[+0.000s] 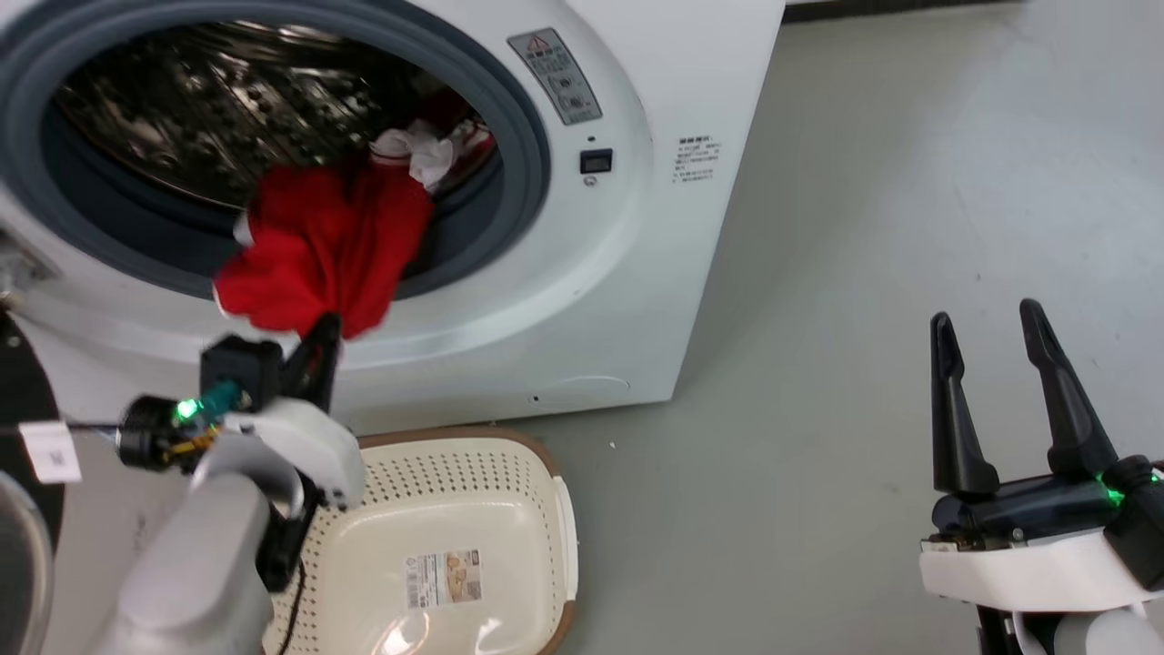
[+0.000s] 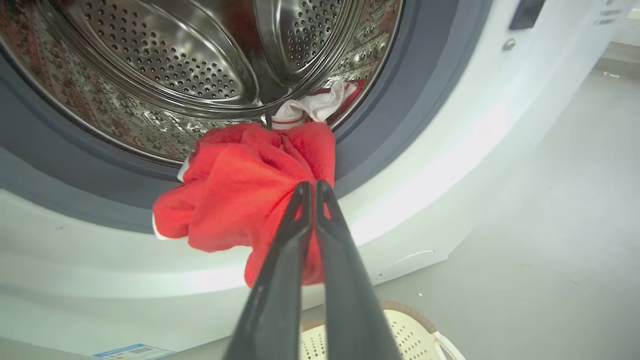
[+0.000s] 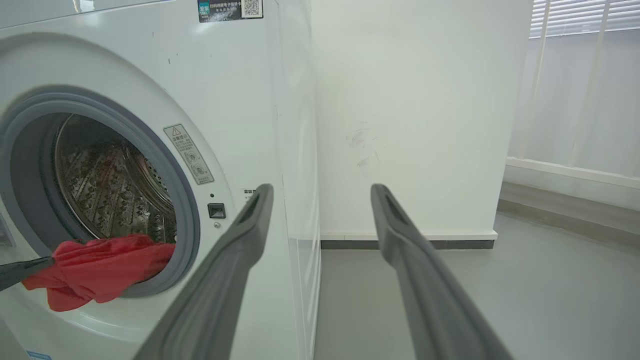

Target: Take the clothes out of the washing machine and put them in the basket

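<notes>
so the task's only just getting going imo. the left gripper is pinching shut on the red shirt, which is hanging halfway out over the washer opening, bunched up and drooping down the front. a second piece, white and red, is sitting deeper in the washer's drum behind it. the basket is sitting on the floor right below the washer's front, showing just its label, so no clothes are in it yet. the right gripper is hovering well off to the washer's right, jaws spread wide, holding nothing. i'm guessing both pieces are left to move.
</notes>
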